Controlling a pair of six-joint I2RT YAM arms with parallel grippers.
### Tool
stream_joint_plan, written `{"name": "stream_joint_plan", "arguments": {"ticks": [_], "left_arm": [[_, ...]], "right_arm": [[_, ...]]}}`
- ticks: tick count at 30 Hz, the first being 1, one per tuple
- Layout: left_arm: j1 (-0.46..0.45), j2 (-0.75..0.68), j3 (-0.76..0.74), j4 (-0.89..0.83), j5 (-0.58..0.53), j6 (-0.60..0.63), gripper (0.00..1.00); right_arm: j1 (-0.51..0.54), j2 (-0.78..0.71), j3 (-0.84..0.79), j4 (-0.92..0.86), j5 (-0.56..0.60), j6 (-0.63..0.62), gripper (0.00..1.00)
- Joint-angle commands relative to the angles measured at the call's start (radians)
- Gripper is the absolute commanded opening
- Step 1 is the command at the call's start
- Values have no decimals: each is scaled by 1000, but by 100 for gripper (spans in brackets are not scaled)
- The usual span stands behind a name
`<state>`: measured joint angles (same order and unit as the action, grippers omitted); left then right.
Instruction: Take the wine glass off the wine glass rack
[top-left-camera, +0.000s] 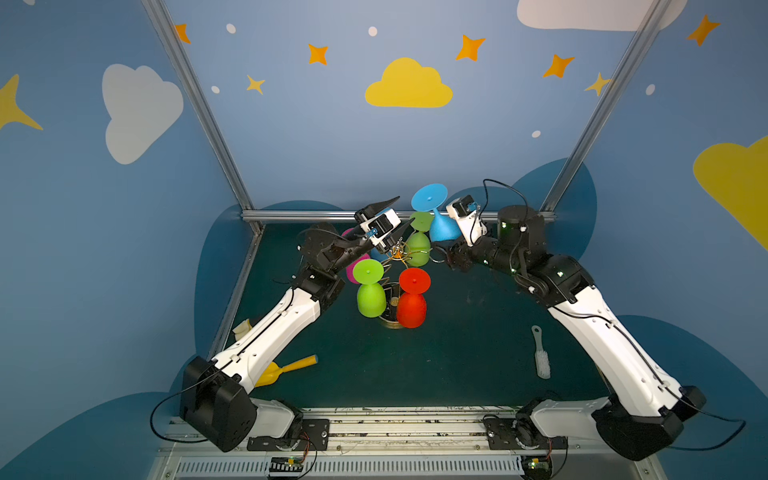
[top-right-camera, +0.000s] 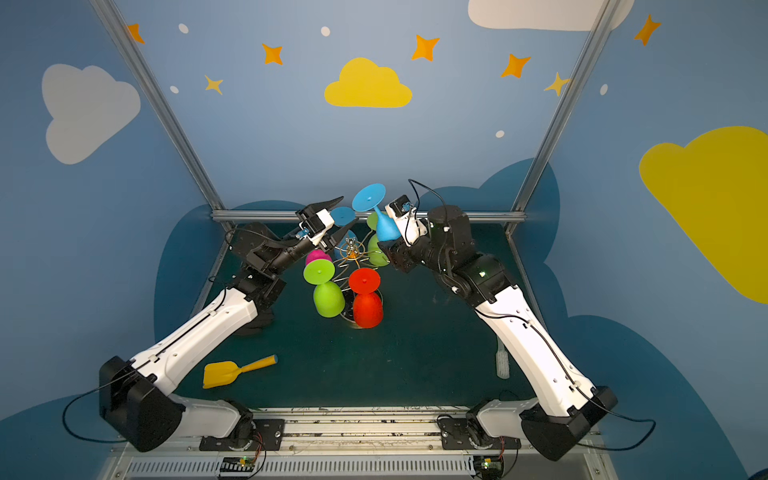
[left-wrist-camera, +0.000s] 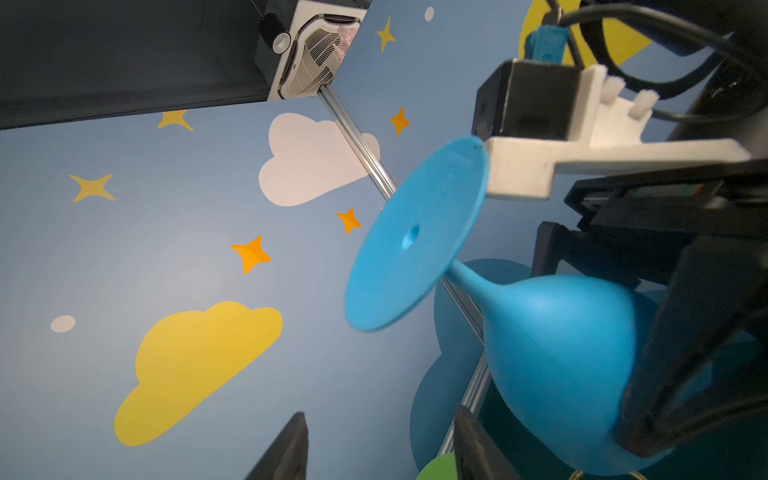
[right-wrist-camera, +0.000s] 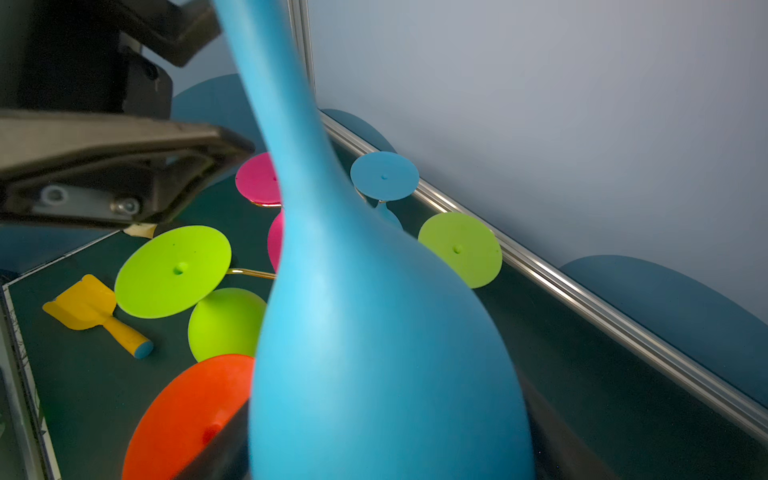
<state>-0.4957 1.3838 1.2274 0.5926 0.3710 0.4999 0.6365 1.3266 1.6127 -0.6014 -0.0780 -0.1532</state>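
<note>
Right, status: our right gripper (left-wrist-camera: 590, 332) is clamped across the bowl of the blue glass (top-left-camera: 442, 228), foot up, bowl down, tilted. The glass is in the air near the back edge of the worktop, up and back-right of the rack (top-left-camera: 398, 250). We judge it clear of the wire arms, but the rim sits behind the fingers (left-wrist-camera: 685, 353), so we can't confirm. Left gripper (top-left-camera: 405, 210) hangs just over the rack top, jaws partly spread, nothing between them.

Handling, our read:
- It looks like matte moulded plastic or silicone, so light and not brittle. We can't tell how stiff the wall is.
- The matte skin should give decent friction.
- The bowl is pear-shaped and tapers smoothly into a thin stem. A grip high on the taper could squeeze out toward the stem, so take it at the widest belly, as now.
- The stem is a poor hold: thin, with a lot of lever from the foot.
- The foot is a flat, thin disc with a small centre dimple. It is wide and likely to snag a neighbour.

The rack is thin gold wire with curled loops on a round dark base; it probably tips easily. Hanging on it are the green glasses (top-left-camera: 370, 293), red glass (top-left-camera: 412, 307), pink glass (right-wrist-camera: 257, 178) and second blue glass (right-wrist-camera: 384, 174), all the same shape and finish.

Loose on the dark green mat (top-left-camera: 457, 353): a yellow scoop (top-right-camera: 232, 372) toward the front-left corner and a white brush (top-left-camera: 540, 359) by the right edge.
</note>
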Motion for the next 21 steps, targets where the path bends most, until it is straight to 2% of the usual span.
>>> {"name": "stream_joint_plan", "arguments": {"ticks": [1, 8, 16, 21], "left_arm": [[-3, -11, 30, 24, 21, 29, 53], [-6, -5, 36, 6, 68, 31, 45], [-8, -6, 43, 4, 71, 48, 41], [-8, -5, 51, -9, 78, 57, 35]], "right_arm": [[15, 14, 40, -38, 29, 7, 25], [32, 60, 90, -81, 29, 1, 23], [49, 103, 148, -144, 39, -6, 22], [54, 113, 153, -152, 37, -3, 21]]}}
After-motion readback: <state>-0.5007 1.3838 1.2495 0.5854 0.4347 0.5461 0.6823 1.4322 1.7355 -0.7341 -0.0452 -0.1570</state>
